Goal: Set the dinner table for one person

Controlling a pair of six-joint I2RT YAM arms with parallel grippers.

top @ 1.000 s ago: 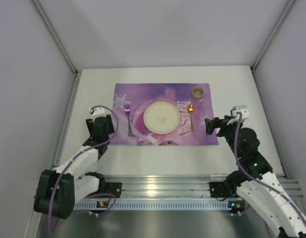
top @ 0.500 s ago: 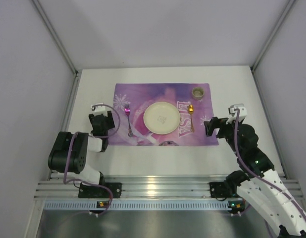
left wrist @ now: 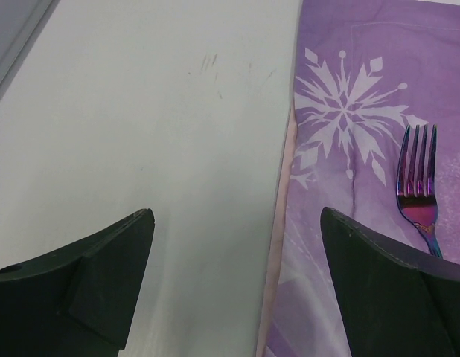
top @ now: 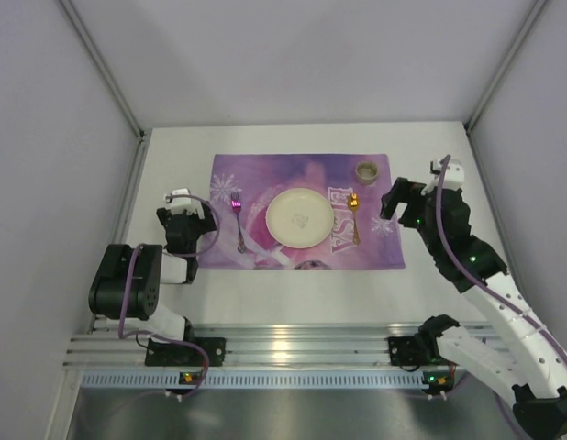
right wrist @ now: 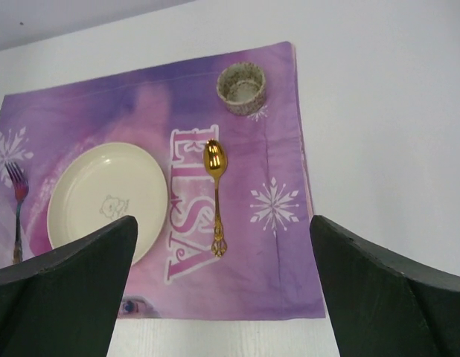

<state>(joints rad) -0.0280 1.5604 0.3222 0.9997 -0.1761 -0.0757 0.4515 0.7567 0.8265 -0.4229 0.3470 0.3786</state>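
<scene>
The white dinner table (top: 293,137) carries a purple "ELSA" placemat (top: 265,170). On the mat lie a cream plate (top: 300,217), an iridescent fork (top: 238,220) to its left, a gold spoon (top: 353,215) to its right and a small patterned cup (top: 367,170) at the far right corner. My left gripper (top: 185,223) is open and empty, low over the bare table beside the mat's left edge (left wrist: 286,223); the fork (left wrist: 417,186) lies just ahead of its right finger. My right gripper (top: 400,203) is open and empty, raised by the mat's right edge, facing the spoon (right wrist: 216,193) and plate (right wrist: 107,197).
A ribbed aluminium rail (top: 293,344) runs along the near edge with both arm bases on it. White walls enclose the table on the left, right and back. Bare tabletop shows left of the mat (left wrist: 141,111) and right of it (right wrist: 379,111).
My right gripper has risen and moved away from the near edge, toward the mat's far right part. My left arm has folded back, its gripper staying beside the mat's left edge.
</scene>
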